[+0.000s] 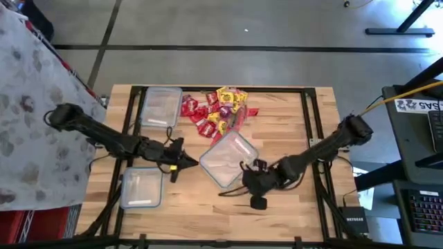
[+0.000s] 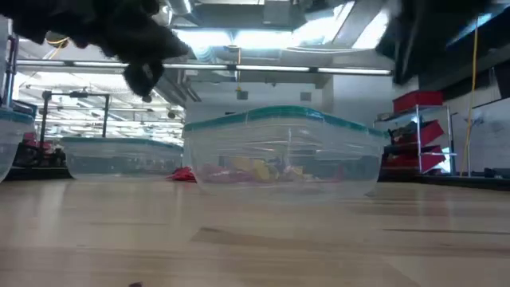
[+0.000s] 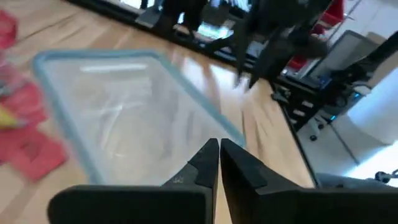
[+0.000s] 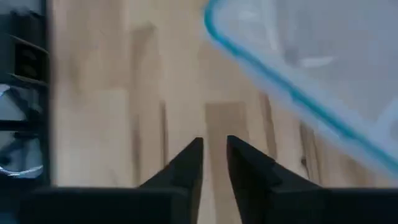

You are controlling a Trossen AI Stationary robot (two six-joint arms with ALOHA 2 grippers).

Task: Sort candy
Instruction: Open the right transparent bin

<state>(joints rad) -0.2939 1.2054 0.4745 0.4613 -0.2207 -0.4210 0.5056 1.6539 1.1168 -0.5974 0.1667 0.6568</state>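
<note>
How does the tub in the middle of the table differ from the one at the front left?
The middle tub sits turned at an angle to the table edges, while the front-left tub lies square with them. The middle one sits just below the candy pile, between the left hand and right hand; the front-left one is farther from the pile. Both are clear, teal-rimmed and look empty.

the table [image 1: 291, 207] is showing pale planked wood with a smooth, faintly satin top. the tubs [image 1: 228, 159] are looking like clear glossy plastic. the candy [image 1: 218, 111] is probably sitting in shiny crinkled wrappers. the fingers [image 3: 202, 163] are appearing matt black.
</note>
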